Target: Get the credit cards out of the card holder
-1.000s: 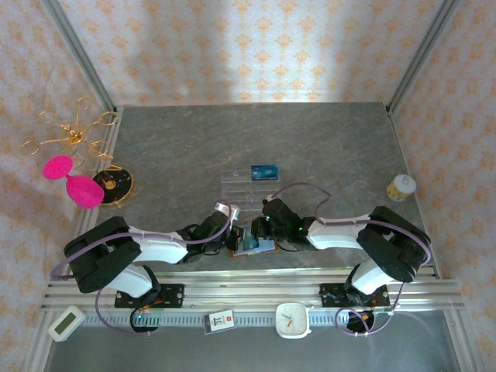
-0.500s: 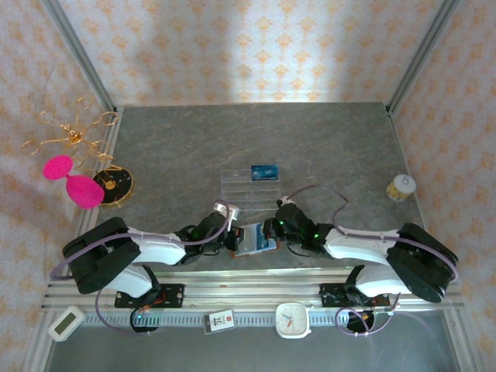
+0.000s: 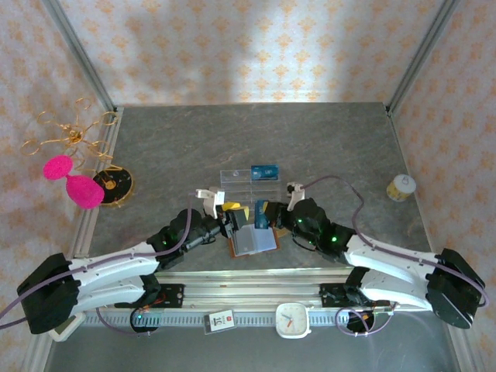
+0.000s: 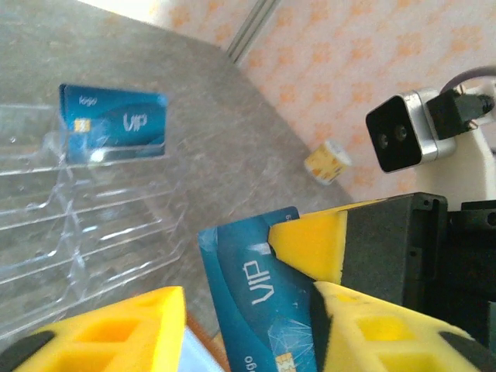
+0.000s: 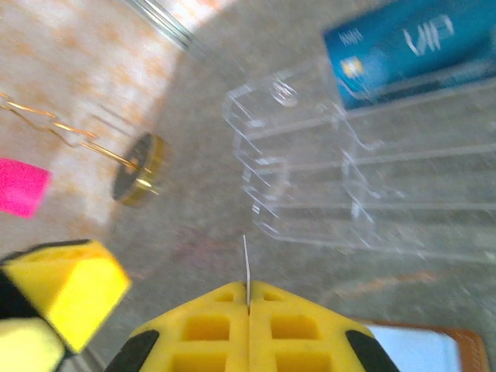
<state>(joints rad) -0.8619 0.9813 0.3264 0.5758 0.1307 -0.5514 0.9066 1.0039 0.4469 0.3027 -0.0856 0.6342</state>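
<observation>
Blue credit card [image 4: 249, 283]: pinched by closed right claw [image 5: 248, 304] for extraction at upper edge of card holder [image 3: 253, 242], lower centre. Left claw [image 3: 231, 218] spread open alongside, raised clear of holder.

Both arms have stretched out. The left arm [image 3: 108, 267] now lies low toward the lower left of the frame, the right arm [image 3: 395, 260] toward the lower right. The left pincer [image 3: 232, 215] and right pincer [image 3: 269, 215] have shifted up-frame, off the card holder [image 3: 253, 242], uncovering its pale inner face. The right pincer, pads pressed together, now carries a blue card [image 3: 262, 218] raised above the holder's upper edge.
</observation>
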